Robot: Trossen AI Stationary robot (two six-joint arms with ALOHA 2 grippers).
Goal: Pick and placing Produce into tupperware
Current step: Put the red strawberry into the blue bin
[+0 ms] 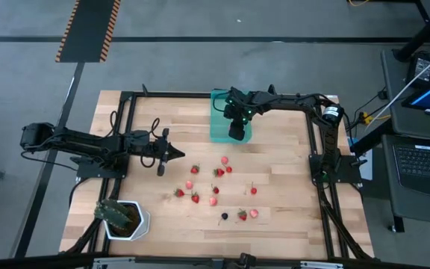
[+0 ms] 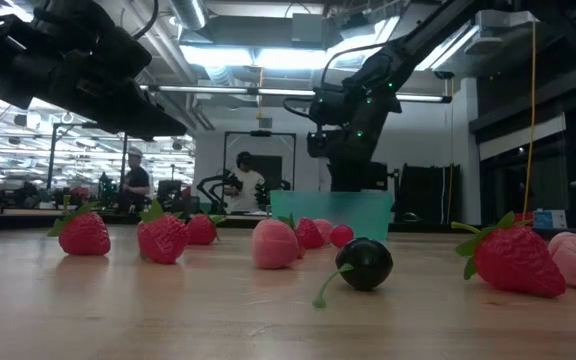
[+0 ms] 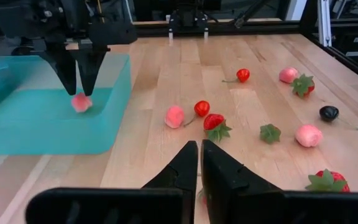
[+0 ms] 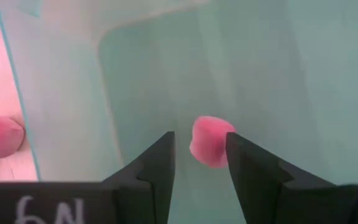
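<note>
A white pot holding a green plant stands at a wooden worktop corner; a laptop sits alongside, and two people occupy the room behind.

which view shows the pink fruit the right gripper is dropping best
The right wrist view: the pink fruit sits close between the right gripper's open fingers, over the teal tupperware. The left wrist view shows it small. The high and low views hide it.
</note>
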